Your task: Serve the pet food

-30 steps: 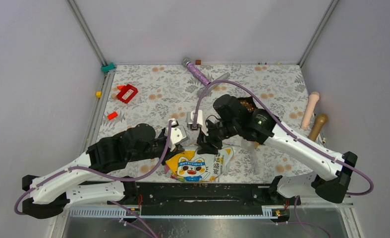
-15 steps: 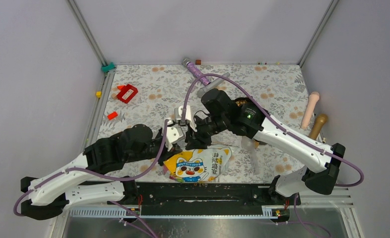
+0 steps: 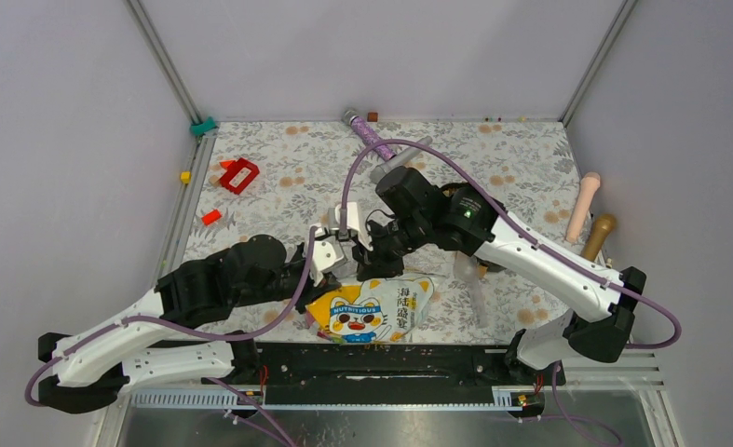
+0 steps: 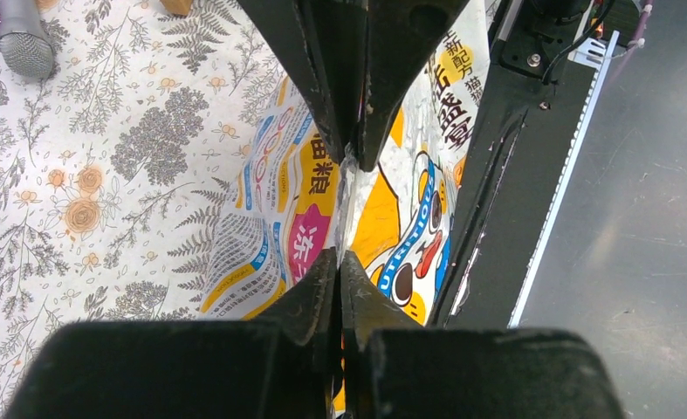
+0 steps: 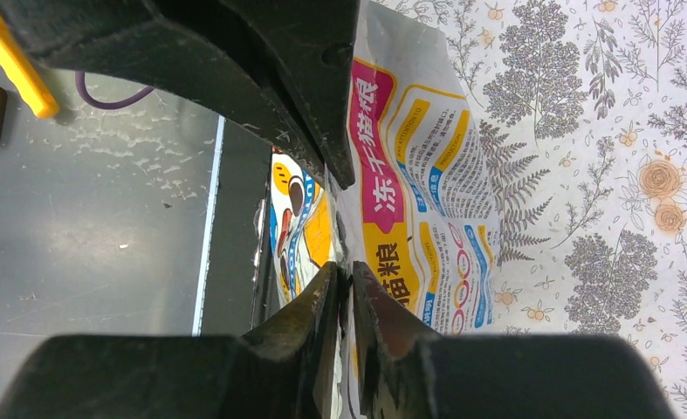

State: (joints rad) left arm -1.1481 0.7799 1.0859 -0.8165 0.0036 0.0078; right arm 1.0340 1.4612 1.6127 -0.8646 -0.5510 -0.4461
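My left gripper (image 4: 340, 266) is squeezing shut on the top edge of the cat bag (image 3: 381, 309). My right gripper (image 5: 344, 278) is pinching that same edge just beside it. Brown pet food (image 3: 454, 191) is peeking out behind my right arm on the desk (image 3: 278, 154).

top: high up behind the rail (image 3: 390, 358), looking down and forward, far off, whole mat (image 3: 288, 158) in frame | left wrist: tight on the bag (image 4: 409, 218), mat left, rail right | right wrist: just as close, facing the opposite way, mat right, rail left | shared: bag, mat and rail in all three
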